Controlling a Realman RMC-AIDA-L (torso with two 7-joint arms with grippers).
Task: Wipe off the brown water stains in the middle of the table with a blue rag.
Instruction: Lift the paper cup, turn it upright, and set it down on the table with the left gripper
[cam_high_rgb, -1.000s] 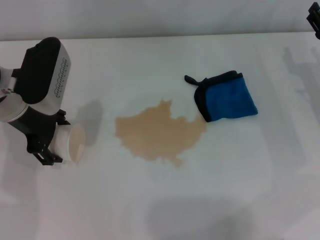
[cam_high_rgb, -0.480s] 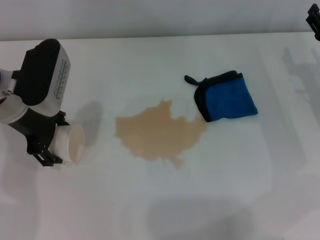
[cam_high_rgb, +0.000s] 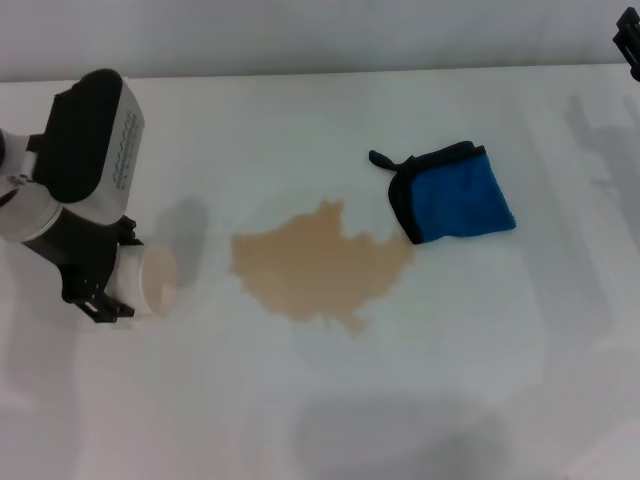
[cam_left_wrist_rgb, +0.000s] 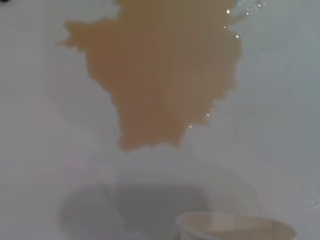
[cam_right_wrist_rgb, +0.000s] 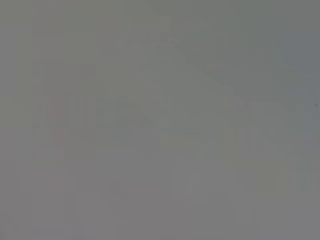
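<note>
A: Where's your rag?

B: Rag (cam_high_rgb: 452, 195) lies flat on the table (cam_high_rgb: 300, 420), at about 2 o'clock from the stain (cam_high_rgb: 318, 268). Its near left corner sits just beside the stain's right lobe; you can't tell from the head view whether they touch. Black loop tab points toward 9 o'clock off the rag's far left corner. Nothing is gripping it.

A: Stain?

B: Tan puddle, ragged edges, mid-table, wider than the rag. The left wrist view shows it too (cam_left_wrist_rgb: 160, 70), with glints of liquid along one edge.

A: Left gripper?

B: Your left gripper (cam_high_rgb: 110, 285) is at 9 o'clock from the stain, low over the table, well apart from the rag. It's clamped on a white paper cup (cam_high_rgb: 150, 282). The cup is tipped on its side, mouth facing 3 o'clock toward the stain, tan inside. The cup rim shows at the edge of the left wrist view (cam_left_wrist_rgb: 235, 227), with a grey shadow on the table beside it.

A: Right gripper?

B: Only a black bit of the right arm (cam_high_rgb: 630, 45) pokes in at the far right edge of the head view, well away from the rag. Fingers aren't visible, so you can't tell their state. The right wrist view is flat grey, nothing readable.
</note>
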